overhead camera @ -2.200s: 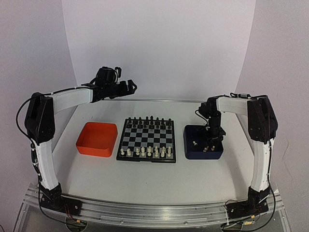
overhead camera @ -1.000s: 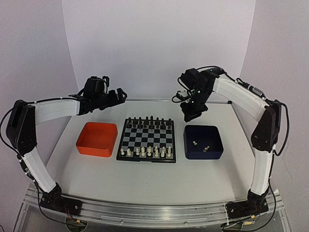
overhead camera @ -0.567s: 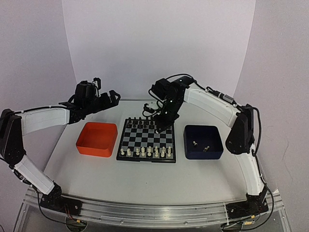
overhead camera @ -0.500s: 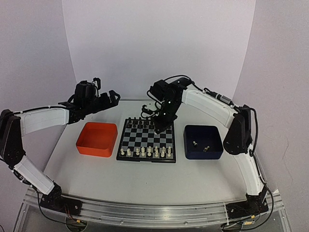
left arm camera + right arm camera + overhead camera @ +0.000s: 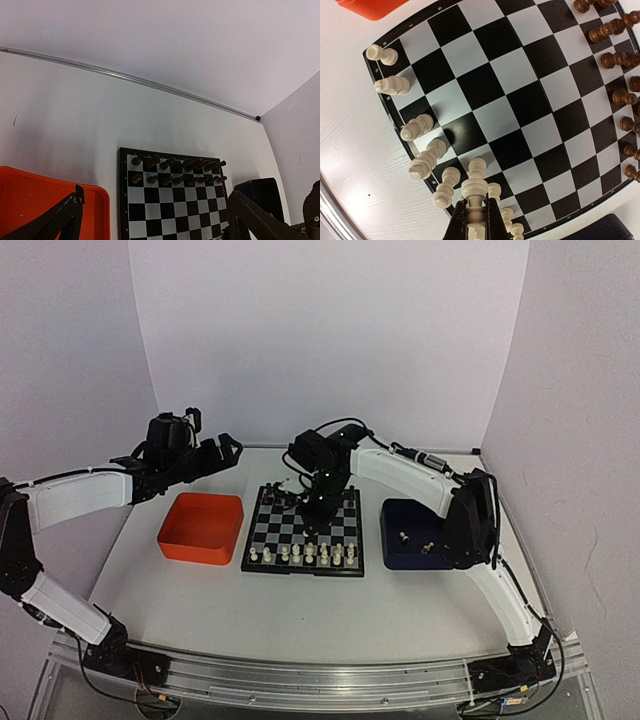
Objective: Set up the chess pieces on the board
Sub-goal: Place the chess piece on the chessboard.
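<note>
My right gripper is shut on a cream-white chess piece and hangs above the board, near its white-side edge. From above, the right gripper sits over the board toward its middle. Several white pieces stand in the near rows, also seen as white pieces under the wrist. Two loose white pieces lie in the dark blue tray. My left gripper is open and empty, high behind the orange tray; it appears as the left gripper.
Black pieces fill the board's far rows, partly behind my right arm; they show as black pieces and black pieces. The orange tray sits left of the board, the blue tray on its right.
My right arm has lifted out of the blue tray and swung left with the white piece until it hangs over the board. My left arm has drifted left and lower, still open.
</note>
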